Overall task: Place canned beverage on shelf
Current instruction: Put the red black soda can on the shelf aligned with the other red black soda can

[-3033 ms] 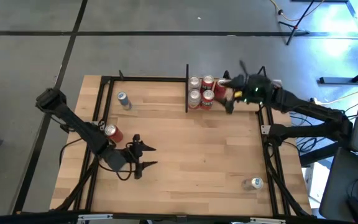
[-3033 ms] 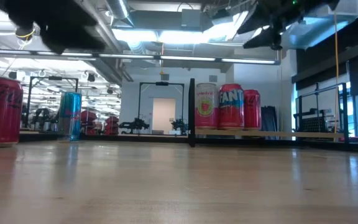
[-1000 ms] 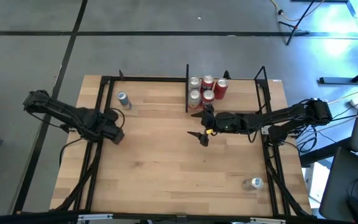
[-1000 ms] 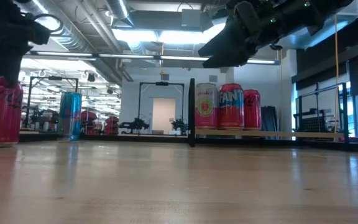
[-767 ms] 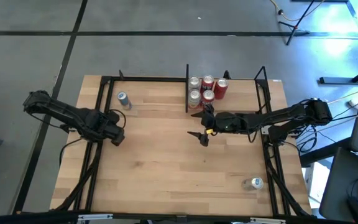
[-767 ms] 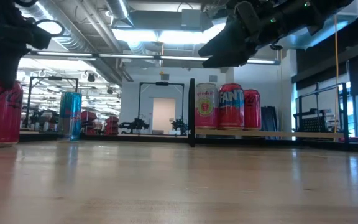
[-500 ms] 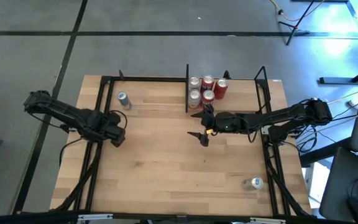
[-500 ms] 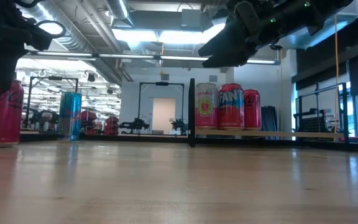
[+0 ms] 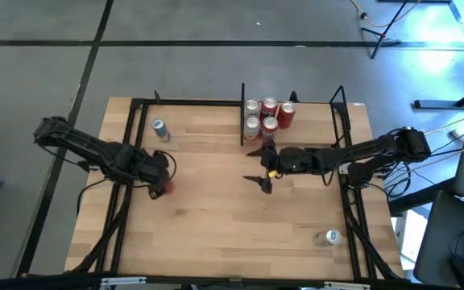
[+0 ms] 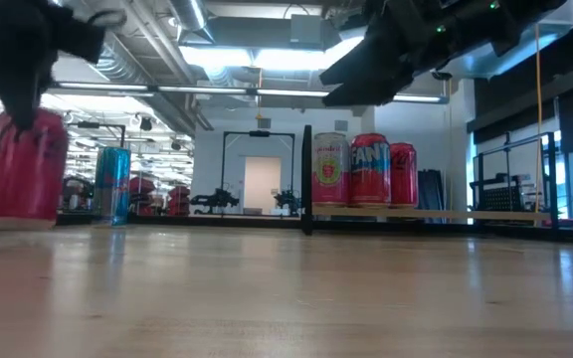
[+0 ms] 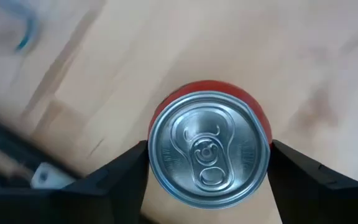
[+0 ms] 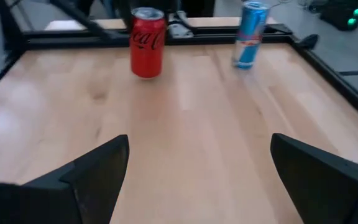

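Gripping a red can point(image 9: 164, 184) at the left of the high view, the left gripper point(image 9: 161, 171) hides most of it from above, so only a sliver of red shows at the fingertips; the left wrist view gives the plainer look, with the can's silver top point(image 11: 209, 148) between the two dark fingers point(image 11: 122, 167), each against its side. In the low view that can point(image 10: 22, 166) is blurred at the far left edge, its base seemingly just off the wood, though that is hard to make out. One slim blue can point(image 9: 159, 128) stands alone in the upper left of the table point(image 9: 216, 217). Toward the upper middle, the shelf point(image 9: 312, 129) holds five cans point(image 9: 267, 117) packed against the black divider point(image 9: 242, 125); the low view shows only three of them, the rest being hidden behind. Just below the shelf in the high view, the right gripper point(image 9: 260, 164) hangs over bare wood with its fingers spread wide and nothing between them; its wrist view looks across the table at the red can point(image 12: 147, 42) and the blue one point(image 12: 250, 35). One more can point(image 9: 332, 237), silver-topped, sits alone in the lower right of the table, too small to tell its colour. That makes eight cans in all.
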{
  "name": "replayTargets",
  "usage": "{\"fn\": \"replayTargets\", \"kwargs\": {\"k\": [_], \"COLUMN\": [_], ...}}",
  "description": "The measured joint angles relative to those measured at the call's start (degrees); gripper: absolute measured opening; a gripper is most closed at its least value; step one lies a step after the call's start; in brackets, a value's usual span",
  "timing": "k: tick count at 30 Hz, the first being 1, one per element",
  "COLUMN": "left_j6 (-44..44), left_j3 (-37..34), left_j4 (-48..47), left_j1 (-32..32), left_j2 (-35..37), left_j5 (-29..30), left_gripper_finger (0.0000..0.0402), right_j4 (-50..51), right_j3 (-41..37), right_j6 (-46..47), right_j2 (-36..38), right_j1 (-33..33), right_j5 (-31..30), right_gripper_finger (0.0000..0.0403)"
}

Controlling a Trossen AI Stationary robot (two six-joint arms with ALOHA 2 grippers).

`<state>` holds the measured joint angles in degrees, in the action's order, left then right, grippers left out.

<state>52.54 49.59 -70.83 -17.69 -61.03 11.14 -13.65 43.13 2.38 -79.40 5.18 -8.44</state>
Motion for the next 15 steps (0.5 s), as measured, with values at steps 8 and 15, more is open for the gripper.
{"fn": "replayTargets", "kwargs": {"k": [8,15], "left_j6": [-15.59,-27.75], "left_j3": [9.55,22.46], "left_j4": [9.75,10.95], "left_j1": [-2.86,-3.92], "left_j2": [-12.44,-27.71], "left_j5": [-0.83,0.62], "left_gripper_finger": [0.0253,0.0253], "right_j4": [2.37,2.08], "right_j3": [0.00,-2.18], "right_j6": [-2.96,-2.81], "right_j2": [0.02,0.02], "right_j1": [9.31,14.20], "right_j5": [0.32,1.49], "right_gripper_finger": [0.0374,0.0374]}}
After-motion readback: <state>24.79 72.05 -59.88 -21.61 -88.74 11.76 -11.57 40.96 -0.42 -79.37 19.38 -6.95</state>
